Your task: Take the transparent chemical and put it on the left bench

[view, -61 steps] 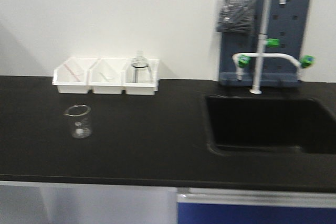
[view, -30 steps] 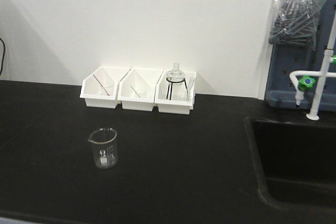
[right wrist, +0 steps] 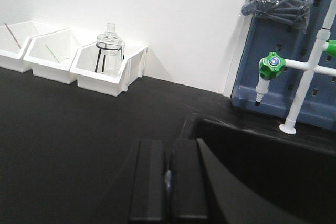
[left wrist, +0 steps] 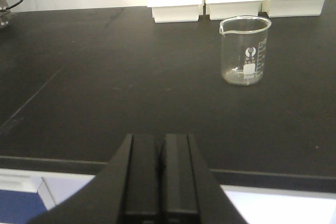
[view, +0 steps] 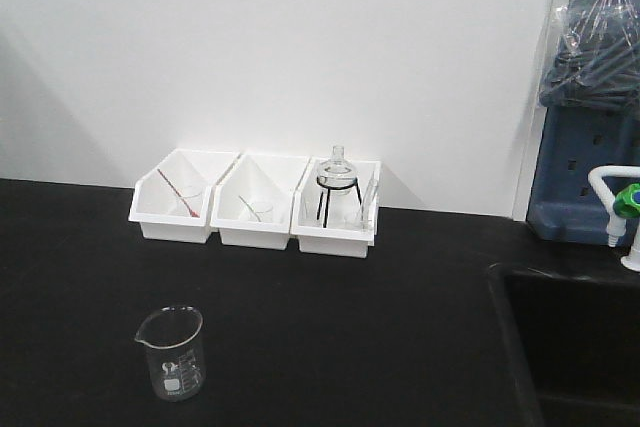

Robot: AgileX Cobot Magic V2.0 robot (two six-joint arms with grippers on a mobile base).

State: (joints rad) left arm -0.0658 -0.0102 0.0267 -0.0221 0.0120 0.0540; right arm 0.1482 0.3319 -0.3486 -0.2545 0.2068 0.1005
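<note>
Glass beaker (view: 172, 354) stands upright on the black surface (view: 400, 347), before the white bins (view: 255, 237).
Left gripper (left wrist: 160, 141) and right gripper (right wrist: 167, 150) are clenched, empty; advancing unopened could knock the light beaker over.

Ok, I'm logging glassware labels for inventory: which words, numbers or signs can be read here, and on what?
beaker: white round logo, white marking patch and graduation lines; the figures beside them and the small line beneath are too blurred to read.
white bins, flask, blue pegboard: no text visible.
</note>
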